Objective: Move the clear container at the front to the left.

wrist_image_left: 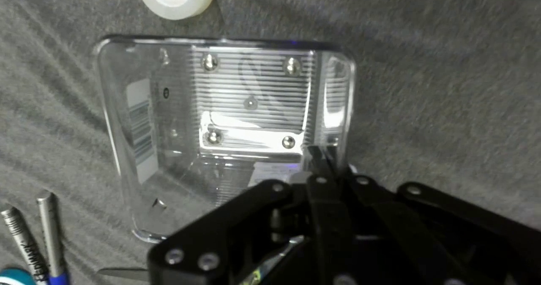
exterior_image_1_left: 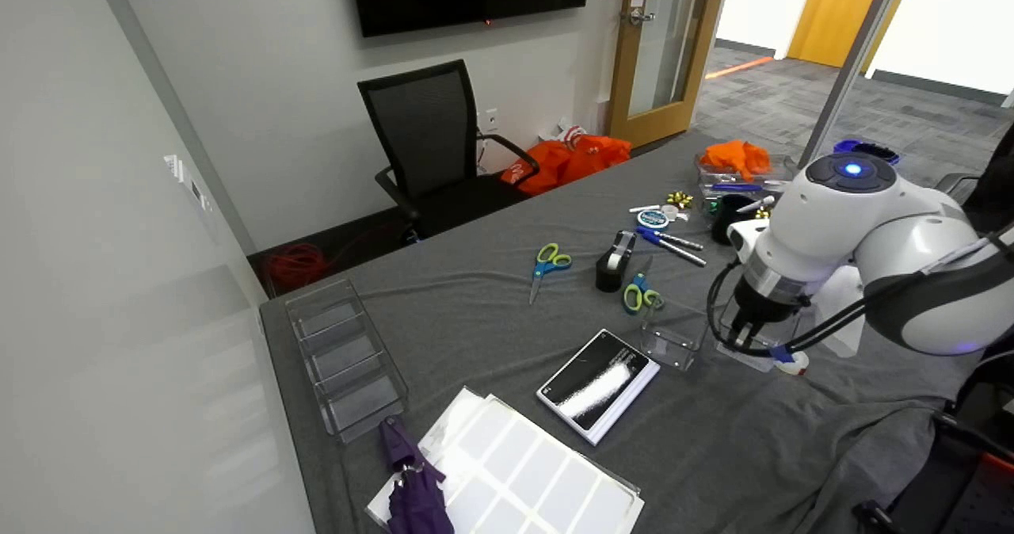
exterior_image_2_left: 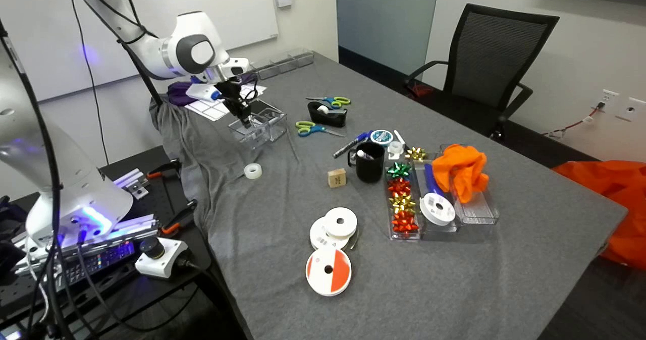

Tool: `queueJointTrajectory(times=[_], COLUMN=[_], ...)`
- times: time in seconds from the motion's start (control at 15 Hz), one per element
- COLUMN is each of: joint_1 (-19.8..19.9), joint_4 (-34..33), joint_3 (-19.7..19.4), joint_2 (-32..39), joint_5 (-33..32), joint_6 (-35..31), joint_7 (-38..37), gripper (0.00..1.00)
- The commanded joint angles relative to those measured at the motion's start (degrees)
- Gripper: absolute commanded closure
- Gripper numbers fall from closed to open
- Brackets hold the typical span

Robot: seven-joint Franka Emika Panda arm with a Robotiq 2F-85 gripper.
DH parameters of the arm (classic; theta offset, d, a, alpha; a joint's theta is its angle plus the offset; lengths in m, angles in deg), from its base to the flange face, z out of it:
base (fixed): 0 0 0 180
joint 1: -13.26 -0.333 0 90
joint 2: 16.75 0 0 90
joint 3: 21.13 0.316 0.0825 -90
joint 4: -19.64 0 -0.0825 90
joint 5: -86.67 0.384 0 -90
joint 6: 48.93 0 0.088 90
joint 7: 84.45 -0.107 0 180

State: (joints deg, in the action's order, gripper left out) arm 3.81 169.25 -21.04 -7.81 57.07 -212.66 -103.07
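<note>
The clear container (exterior_image_1_left: 756, 362) is a small see-through box standing at the robot's side of the table. It also shows in an exterior view (exterior_image_2_left: 258, 139) and large in the wrist view (wrist_image_left: 253, 103), empty, with a barcode label on one wall. My gripper (wrist_image_left: 323, 149) has its fingers together on the container's right-hand wall in the wrist view. In both exterior views the gripper (exterior_image_1_left: 738, 340) (exterior_image_2_left: 248, 123) points down at the container. I cannot tell whether the container is off the cloth. The gripper's body hides its near corner in the wrist view.
Another clear box (exterior_image_1_left: 672, 348) stands close beside the container, with a black-topped white slab (exterior_image_1_left: 598, 383) beyond it. A white tape roll (exterior_image_2_left: 253, 171) lies near. Scissors (exterior_image_1_left: 640, 290), a black tape dispenser (exterior_image_1_left: 615, 262), markers (exterior_image_1_left: 672, 246) and a black mug (exterior_image_2_left: 369, 162) lie around.
</note>
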Motion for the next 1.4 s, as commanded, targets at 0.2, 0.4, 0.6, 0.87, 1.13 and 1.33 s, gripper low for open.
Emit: queueJointTrajectory(times=[0.2,0.4,0.6,0.87,1.13,1.33], joint_1=[-0.3,-0.6,-0.7,-0.6,0.3,0.3], joint_4=[6.1,5.8,5.4,5.3,5.1,6.0], joint_3=[0.9,0.7,0.5,0.7,1.9,1.4], joint_2=[-1.3,-0.7,0.4,2.8,4.8,3.4], joint_5=[-1.6,-2.9,-4.6,-4.7,-2.2,-2.5], joint_6=[-5.2,-6.0,-7.9,-9.6,-9.0,-7.7], joint_7=[2.8,2.5,2.4,2.2,3.0,3.0], gripper=[0.99,0.99,0.99,0.99,0.71,0.58])
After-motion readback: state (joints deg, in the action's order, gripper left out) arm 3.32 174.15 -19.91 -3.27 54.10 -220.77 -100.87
